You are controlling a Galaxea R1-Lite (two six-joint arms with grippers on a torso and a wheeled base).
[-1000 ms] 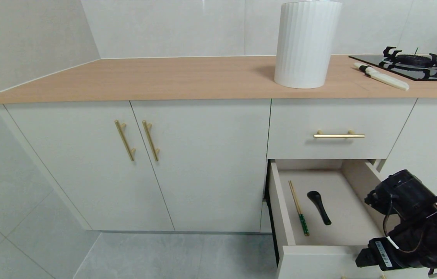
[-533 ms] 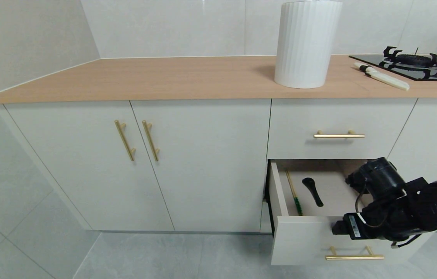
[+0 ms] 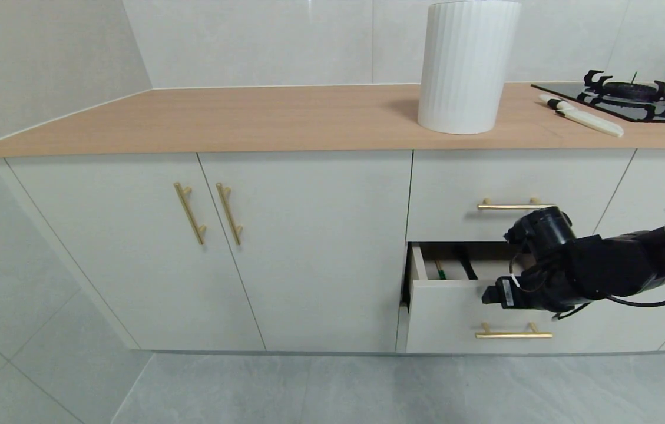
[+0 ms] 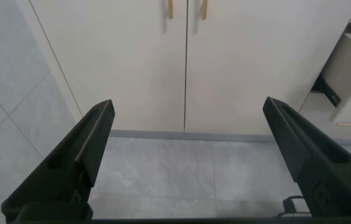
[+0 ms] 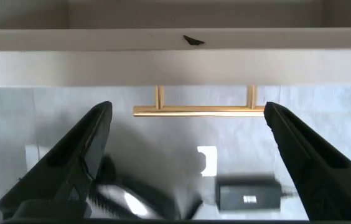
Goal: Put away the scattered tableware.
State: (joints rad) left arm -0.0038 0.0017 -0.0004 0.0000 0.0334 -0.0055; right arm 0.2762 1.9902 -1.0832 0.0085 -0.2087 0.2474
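Observation:
The lower drawer [image 3: 456,306] stands open only a narrow gap. In that gap I see the ends of the wooden chopsticks [image 3: 439,270] and the black spoon [image 3: 467,268]. My right gripper [image 3: 497,293] is against the drawer front, just above its gold handle [image 3: 513,334]. In the right wrist view the right gripper [image 5: 188,155] is open, its fingers [image 5: 70,168] spread to either side of the handle [image 5: 197,111]. My left gripper [image 4: 188,162] hangs open and empty above the floor, facing the cabinet doors [image 4: 185,56]. A white-handled knife [image 3: 582,116] lies on the counter.
A tall white ribbed container [image 3: 465,66] stands on the wooden counter [image 3: 250,118], with a gas hob [image 3: 632,94] at the far right. The upper drawer [image 3: 515,194] is closed. Two cabinet doors with gold handles [image 3: 208,212] are to the left, grey tile floor below.
The lower drawer has slid in from wide open to almost closed. My right arm moved forward with its front, and the chopsticks and spoon are now mostly hidden.

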